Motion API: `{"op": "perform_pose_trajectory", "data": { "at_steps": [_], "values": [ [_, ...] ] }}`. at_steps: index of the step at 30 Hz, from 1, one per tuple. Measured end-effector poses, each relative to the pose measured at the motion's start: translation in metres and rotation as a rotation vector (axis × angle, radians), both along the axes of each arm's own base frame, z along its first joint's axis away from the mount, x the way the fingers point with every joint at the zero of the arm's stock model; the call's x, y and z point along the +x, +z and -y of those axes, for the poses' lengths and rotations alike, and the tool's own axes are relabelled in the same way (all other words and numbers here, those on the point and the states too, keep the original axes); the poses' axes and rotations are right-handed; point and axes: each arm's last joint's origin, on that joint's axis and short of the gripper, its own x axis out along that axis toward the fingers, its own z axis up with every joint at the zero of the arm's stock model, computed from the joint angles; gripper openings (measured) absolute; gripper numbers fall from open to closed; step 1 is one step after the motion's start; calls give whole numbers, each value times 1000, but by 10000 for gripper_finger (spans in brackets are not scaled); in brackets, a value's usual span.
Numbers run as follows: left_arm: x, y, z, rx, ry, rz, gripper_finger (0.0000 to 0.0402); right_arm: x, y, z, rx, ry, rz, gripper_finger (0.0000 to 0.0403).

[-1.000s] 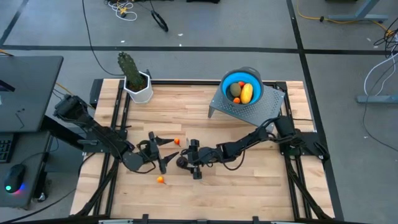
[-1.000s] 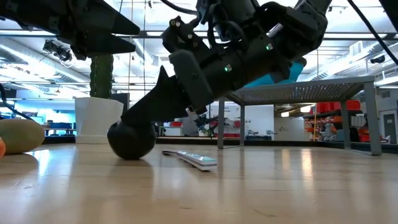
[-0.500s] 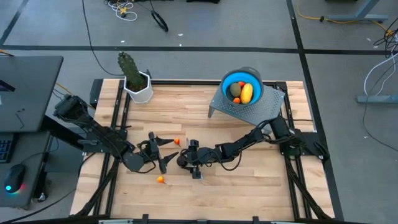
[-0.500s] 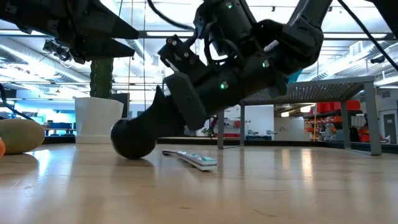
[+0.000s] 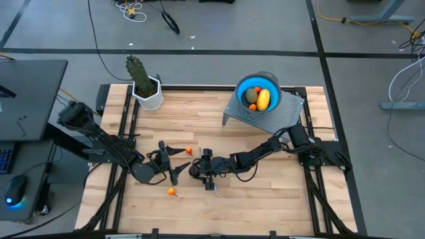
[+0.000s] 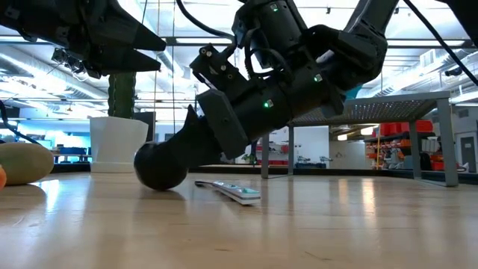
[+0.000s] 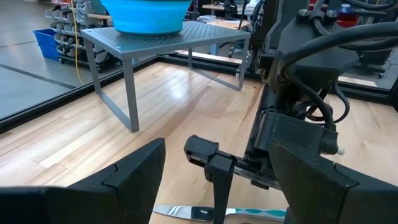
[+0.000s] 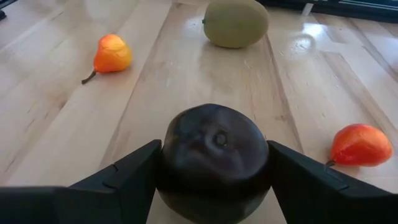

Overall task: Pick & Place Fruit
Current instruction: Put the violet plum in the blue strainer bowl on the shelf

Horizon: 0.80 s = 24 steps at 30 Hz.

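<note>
The dark plum is enclosed by the right gripper's fingers on the wooden counter; the left gripper is spread.

knife partly hidden behind a dark finger; olive-brown oval cut by the frame edge

No text, label, brand, number or sign can be read in any view.

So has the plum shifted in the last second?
Yes, slightly: in the low view the plum has slid toward the knife, between the right gripper's fingers.
</note>
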Motion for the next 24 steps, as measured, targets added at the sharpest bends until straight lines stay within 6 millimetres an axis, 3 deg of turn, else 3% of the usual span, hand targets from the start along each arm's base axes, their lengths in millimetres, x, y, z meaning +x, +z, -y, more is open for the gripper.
{"op": "perform_pose_trajectory", "data": {
  "at_steps": [4,7,14,20,24],
  "values": [
    [0,0,0,-1,-1,1,295,-3,5,1,-12,3,-33,277],
    [0,1,0,-4,-2,5,295,-8,27,2,-35,-19,-66,276],
    [-2,6,0,-7,-35,13,295,-45,103,17,-148,-199,-188,275],
    [-1,9,1,10,-53,21,295,-93,175,35,-256,-334,-179,275],
    [-1,9,1,16,-57,17,295,-126,212,54,-309,-445,-155,275]
  ]
}}
